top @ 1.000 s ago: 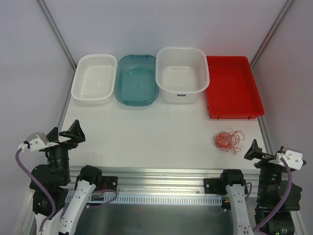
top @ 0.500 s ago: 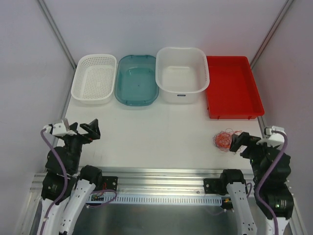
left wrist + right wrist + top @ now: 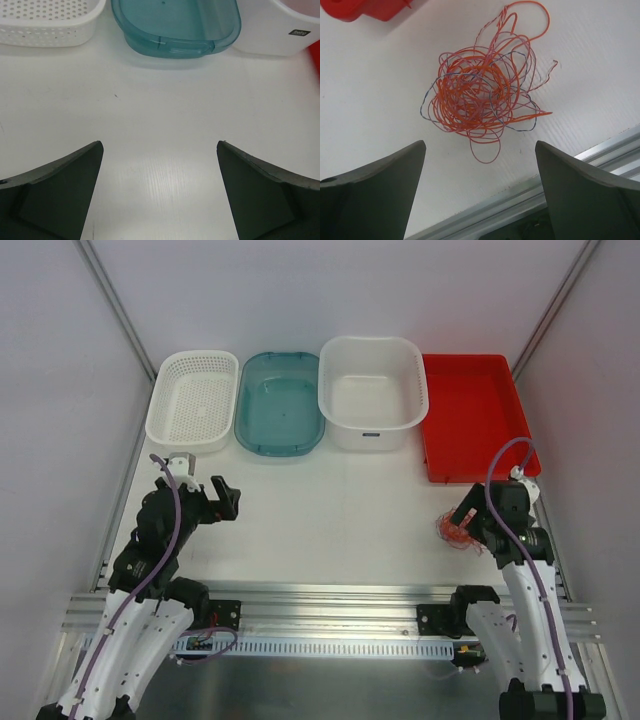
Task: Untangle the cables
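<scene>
The cables (image 3: pixel 482 95) lie in one small tangle of hair-thin orange-red wires with a few bluish-grey strands, on the white table near its front right edge. In the top view the tangle (image 3: pixel 452 530) is partly hidden under my right arm. My right gripper (image 3: pixel 480 150) is open and empty, hovering just above the near side of the tangle, with a loose loop close to the gap between its fingers. My left gripper (image 3: pixel 160 150) is open and empty over bare table at the left (image 3: pixel 228 498), far from the cables.
Along the back stand a white perforated basket (image 3: pixel 193 400), a teal tub (image 3: pixel 280 402), a white basin (image 3: pixel 372 392) and a red tray (image 3: pixel 478 418). The red tray's corner (image 3: pixel 365 7) is close behind the tangle. The table's metal front rail (image 3: pixel 530 200) runs just below it.
Both arms have come down and reached forward over the table. My right gripper has come over the cable tangle; my left has moved inward over the left table.
</scene>
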Controlling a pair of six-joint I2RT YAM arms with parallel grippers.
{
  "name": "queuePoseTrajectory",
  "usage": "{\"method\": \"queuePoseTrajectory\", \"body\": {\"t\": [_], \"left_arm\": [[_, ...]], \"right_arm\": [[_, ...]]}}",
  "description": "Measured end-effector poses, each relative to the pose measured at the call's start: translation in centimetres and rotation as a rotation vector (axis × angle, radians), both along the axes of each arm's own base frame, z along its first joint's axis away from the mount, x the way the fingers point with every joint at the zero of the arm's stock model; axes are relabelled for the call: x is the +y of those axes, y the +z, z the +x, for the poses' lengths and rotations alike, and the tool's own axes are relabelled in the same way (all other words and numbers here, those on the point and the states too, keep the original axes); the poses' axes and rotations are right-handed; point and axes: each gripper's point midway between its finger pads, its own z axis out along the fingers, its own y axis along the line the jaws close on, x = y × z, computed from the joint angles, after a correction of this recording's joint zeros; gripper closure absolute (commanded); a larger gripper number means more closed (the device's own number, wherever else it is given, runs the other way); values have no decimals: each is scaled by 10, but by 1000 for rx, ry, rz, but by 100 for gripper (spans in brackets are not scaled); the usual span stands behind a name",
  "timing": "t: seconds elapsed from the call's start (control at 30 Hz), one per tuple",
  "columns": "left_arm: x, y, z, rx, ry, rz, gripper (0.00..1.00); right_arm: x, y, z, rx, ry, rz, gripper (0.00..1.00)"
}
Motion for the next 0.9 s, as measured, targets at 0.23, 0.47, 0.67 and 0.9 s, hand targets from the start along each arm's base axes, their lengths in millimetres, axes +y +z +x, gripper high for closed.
{"method": "queuePoseTrajectory", "body": {"t": [0.23, 0.47, 0.67, 0.9], "left_arm": [[-5, 1, -3, -5, -33, -15, 1], [-5, 1, -4, -12, -39, -8, 1], [-8, -2, -3, 1, -57, 2, 1], [-24, -20, -1, 96, -140, -7, 1]], "right_arm": [[-9, -49, 35, 110, -127, 56, 13], [-8, -90, 56, 204, -136, 67, 32], [24, -110, 63, 267, 28, 61, 84], [105, -96, 72, 212, 379, 129, 99]]}}
